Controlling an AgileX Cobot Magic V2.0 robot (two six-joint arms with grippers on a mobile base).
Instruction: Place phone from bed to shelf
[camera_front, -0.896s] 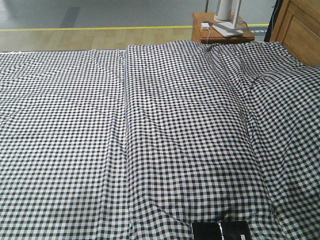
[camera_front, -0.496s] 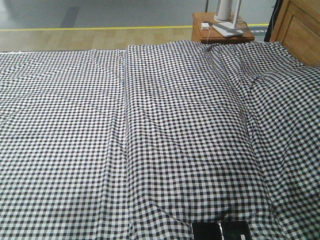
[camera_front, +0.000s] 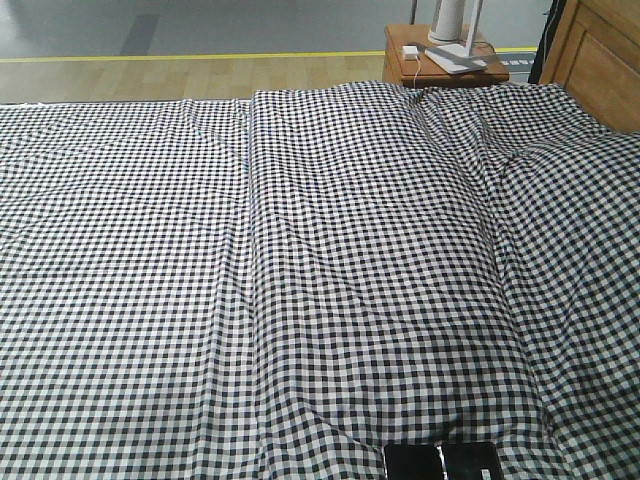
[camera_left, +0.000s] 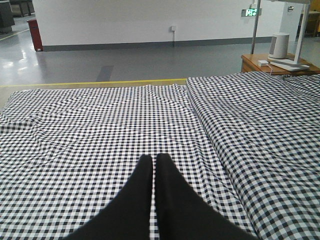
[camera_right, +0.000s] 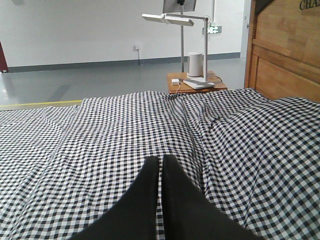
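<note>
So the phone is sitting right at the bottom edge of the front view, lying flat on the bed, a bit right of centre. The frame cuts off its lower part, so you only get a strip of it. What shows is a thin, glossy black slab with a pale seam running across its middle, splitting it into two dark halves. The surface catches a bit of reflection. At this angle I honestly can't tell what the edge trim looks like, too little of it shows.

The bed is covered in a black-and-white small-check sheet, with a long fold running up the middle and some rumples toward the right. A brown wooden headboard stands on the right side. Past the far edge there's a small orange-brown nightstand with a white lamp on it.

Both arms show only in their own wrist cams. The left gripper has its two black fingers pressed together with nothing between them, hanging over the checked sheet. Same with the right gripper: fingers closed tight on nothing, pointing toward the nightstand end of the bed. Neither wrist view has the phone in it.
</note>
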